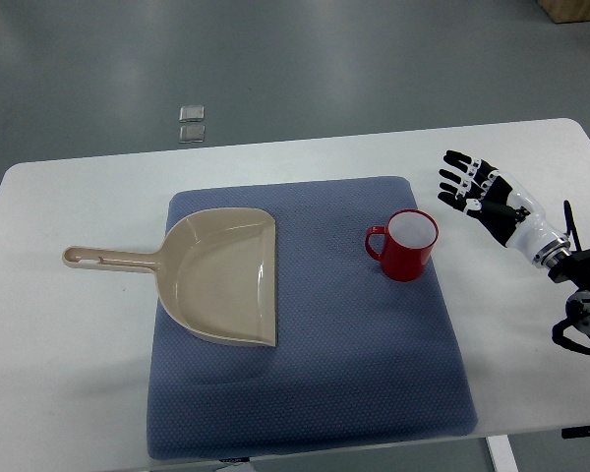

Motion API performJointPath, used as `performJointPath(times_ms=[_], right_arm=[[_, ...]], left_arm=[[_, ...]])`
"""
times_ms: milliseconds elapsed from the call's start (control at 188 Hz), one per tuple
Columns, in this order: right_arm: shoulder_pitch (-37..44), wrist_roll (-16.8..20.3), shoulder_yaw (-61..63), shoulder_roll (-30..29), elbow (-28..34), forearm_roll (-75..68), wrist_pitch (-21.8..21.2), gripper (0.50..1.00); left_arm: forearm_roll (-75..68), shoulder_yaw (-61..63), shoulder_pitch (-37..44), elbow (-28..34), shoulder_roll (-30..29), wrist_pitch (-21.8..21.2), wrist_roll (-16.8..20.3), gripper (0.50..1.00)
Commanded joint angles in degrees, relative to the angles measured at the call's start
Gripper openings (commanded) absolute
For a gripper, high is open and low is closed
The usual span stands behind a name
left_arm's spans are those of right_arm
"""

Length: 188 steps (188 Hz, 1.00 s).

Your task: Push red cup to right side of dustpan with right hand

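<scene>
Right hand (472,187) hovers over the white bench (69,324) near its right edge, fingers spread and holding nothing, with its arm coming in from the picture's right side. It sits just right of the red cup (405,246) and apart from it, no contact showing. That cup stands upright on a blue mat (374,364), towards the mat's upper right part, its handle pointing left. To the cup's left, well apart on the same mat, lies a beige dustpan (221,280), its open edge facing the cup and its long handle reaching left off the mat onto the bench. Two small clear items (192,123) lie on the grey floor beyond the bench.
</scene>
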<state>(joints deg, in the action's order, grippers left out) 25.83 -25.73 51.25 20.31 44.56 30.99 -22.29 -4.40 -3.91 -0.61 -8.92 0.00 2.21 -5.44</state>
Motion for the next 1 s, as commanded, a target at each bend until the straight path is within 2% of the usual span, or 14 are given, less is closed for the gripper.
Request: performJointPath(times_ms=[0,718,994], right_arm=[[0.0,-0.2,0.1,0.0,0.0,0.2,-0.1,0.924],[0.6,-0.6,0.3,-0.3,-0.1,0.0,0.0,0.924],[1.0,-2.7,0.3,-1.0,0.0,0.0,0.3,0.924]], left_arm=[[0.0,0.1,0.0,0.0,0.0,0.3,0.1,1.0],[0.0,0.1,0.0,0.6,0.0,0.1,0.0,1.0],[0.0,0.1,0.0,0.6,0.0,0.1,0.1,1.0]])
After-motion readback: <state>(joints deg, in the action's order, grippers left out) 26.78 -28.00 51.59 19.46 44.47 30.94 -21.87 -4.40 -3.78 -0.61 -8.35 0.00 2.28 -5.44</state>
